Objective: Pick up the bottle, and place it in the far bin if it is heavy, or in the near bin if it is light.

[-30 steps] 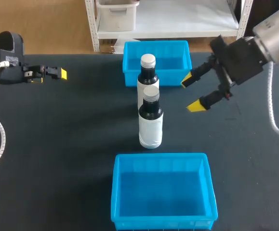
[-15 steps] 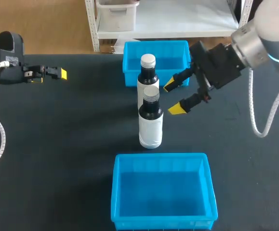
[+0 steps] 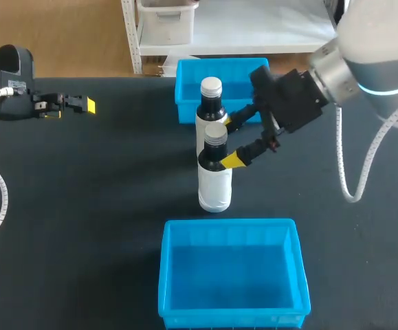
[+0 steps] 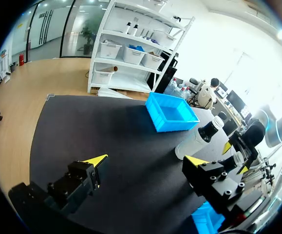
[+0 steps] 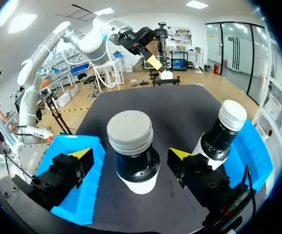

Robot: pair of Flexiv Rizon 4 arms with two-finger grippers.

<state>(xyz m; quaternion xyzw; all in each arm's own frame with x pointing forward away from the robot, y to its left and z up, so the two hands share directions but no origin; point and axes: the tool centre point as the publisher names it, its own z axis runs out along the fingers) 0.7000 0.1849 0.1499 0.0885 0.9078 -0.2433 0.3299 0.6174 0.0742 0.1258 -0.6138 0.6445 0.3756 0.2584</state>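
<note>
2 bottles counted: near bottle (image 3: pixel 215 180) and far bottle (image 3: pixel 210 108), both upright on the counter (image 3: pixel 82 206) between 2 blue bins, far bin (image 3: pixel 243 86) and near bin (image 3: pixel 231 275). Right tool (image 3: pixel 231 143) is spread either side of the near bottle's neck. Left tool (image 3: pixel 82 104) is spread, well apart from the bottles.

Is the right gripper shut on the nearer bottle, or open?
Open. The right gripper straddles the nearer dark, grey-capped bottle at its neck, but gaps show between it and both yellow fingertips.
</note>
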